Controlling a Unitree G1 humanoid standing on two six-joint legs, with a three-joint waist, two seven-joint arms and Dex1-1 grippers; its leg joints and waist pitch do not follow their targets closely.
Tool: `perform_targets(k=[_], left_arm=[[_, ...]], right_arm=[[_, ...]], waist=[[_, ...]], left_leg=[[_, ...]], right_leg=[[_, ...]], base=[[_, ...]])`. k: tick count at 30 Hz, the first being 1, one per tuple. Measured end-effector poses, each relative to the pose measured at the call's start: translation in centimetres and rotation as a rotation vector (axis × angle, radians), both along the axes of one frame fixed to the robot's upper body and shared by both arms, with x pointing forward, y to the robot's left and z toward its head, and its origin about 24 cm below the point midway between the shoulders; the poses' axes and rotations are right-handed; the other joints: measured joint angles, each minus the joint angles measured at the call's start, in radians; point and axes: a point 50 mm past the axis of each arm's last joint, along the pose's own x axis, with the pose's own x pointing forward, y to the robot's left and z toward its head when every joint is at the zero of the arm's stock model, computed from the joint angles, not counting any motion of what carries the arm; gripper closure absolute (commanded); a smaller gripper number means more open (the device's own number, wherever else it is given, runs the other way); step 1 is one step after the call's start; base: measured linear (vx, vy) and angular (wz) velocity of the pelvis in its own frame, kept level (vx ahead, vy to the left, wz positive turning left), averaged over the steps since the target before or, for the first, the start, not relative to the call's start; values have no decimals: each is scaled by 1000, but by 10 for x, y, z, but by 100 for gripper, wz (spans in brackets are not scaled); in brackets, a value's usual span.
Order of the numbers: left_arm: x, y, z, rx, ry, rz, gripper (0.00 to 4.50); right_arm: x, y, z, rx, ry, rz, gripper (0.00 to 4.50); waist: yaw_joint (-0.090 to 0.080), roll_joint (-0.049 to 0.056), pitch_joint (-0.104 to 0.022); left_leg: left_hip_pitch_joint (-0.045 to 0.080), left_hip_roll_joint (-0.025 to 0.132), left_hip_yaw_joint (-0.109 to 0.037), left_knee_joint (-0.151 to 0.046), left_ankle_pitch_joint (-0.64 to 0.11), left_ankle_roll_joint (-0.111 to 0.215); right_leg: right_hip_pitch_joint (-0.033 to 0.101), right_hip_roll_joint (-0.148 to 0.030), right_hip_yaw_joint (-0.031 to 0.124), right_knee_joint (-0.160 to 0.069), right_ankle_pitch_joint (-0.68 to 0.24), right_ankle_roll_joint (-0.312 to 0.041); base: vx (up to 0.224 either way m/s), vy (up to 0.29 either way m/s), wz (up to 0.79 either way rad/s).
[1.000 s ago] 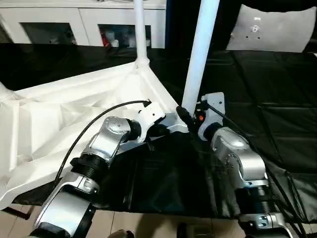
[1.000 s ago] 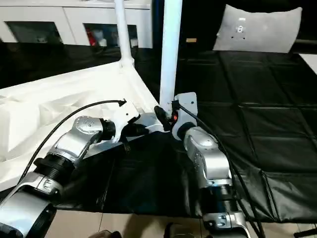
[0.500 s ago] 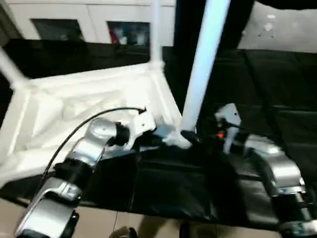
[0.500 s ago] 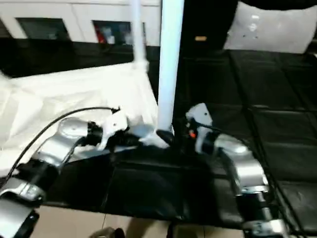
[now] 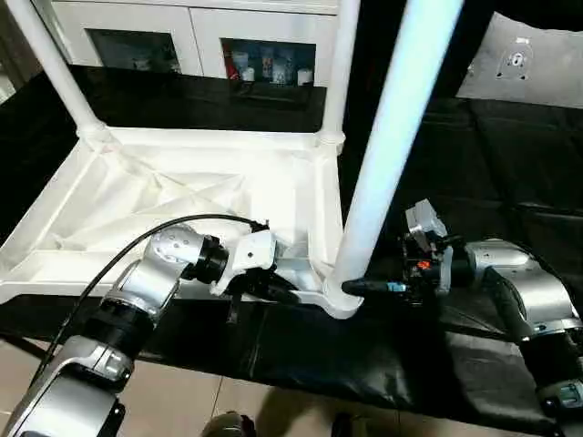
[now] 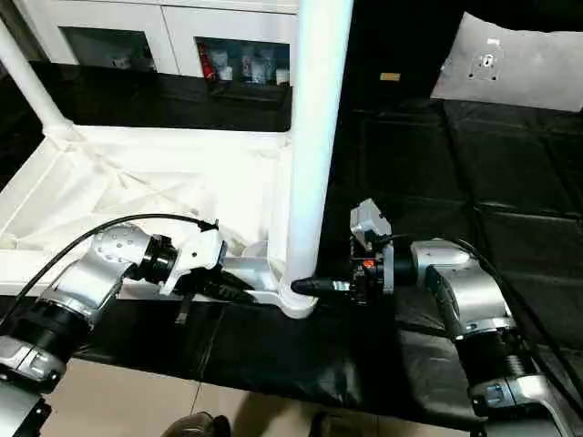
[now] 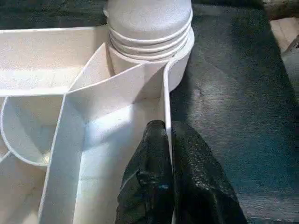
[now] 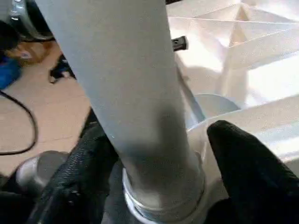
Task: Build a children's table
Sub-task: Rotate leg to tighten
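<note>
White plastic leg (image 5: 392,155) getting screwed into its corner socket (image 5: 339,296): right gripper (image 8: 156,186) straddling base, jaws apart; left gripper (image 7: 169,154) clamping tabletop rim (image 7: 166,105). Keeping leg upright probably helping threads.

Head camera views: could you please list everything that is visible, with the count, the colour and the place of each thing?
table top: one, white, upside down on the mat
legs: three, white, upright in corner sockets, one near, two far
mat: one, black, under the work
cabinet: one, white with glass doors, behind
panel: one, pale grey, far right
cable: one, black, over the left forearm
left gripper: black, shut on the table top's rim
right gripper: black, open around the near leg's base
</note>
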Motion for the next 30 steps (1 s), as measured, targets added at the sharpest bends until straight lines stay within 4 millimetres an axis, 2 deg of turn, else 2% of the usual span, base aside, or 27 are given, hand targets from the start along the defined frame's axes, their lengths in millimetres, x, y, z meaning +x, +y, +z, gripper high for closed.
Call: perform_targets(k=[1,9,15,18,21,25,30], left_arm=[[-1,0,0,0,3,-6,450],[-2,0,0,2,5,-15,450],[-2,-1,0,-4,8,-17,450],[0,-4,-1,-6,29,23,450],[10,-3,0,-3,38,143,450],[17,-5,-1,-16,42,244,450],[38,-20,2,-18,11,457,450]], right_arm=[[-1,1,-1,0,12,14,136],[-3,3,-4,0,35,49,218],[-3,3,-3,1,34,52,238],[-7,8,-5,4,35,-6,239],[-1,15,-5,-6,-7,-168,240],[7,21,-7,3,-9,-329,245],[26,48,-6,28,-19,-742,246]], waist=[[0,0,0],[2,0,0],[2,0,0],[3,0,-1],[-10,0,0],[-36,-3,0],[-73,-4,0]], left_leg=[[0,0,0,0,0,0],[0,0,0,0,0,0],[0,0,0,0,0,0],[1,0,0,0,0,0],[3,0,0,0,1,-3],[3,0,0,0,0,-7],[4,0,0,1,2,-10]], right_leg=[[0,0,0,0,0,0],[0,0,0,0,-1,1],[0,0,0,0,0,1],[1,0,0,1,-1,1],[1,0,0,0,-2,4],[3,0,0,-1,-3,5],[1,1,0,-2,-3,5]], base=[[0,0,0],[0,0,0],[0,0,0],[0,0,0],[0,0,0],[0,0,0],[0,0,0]])
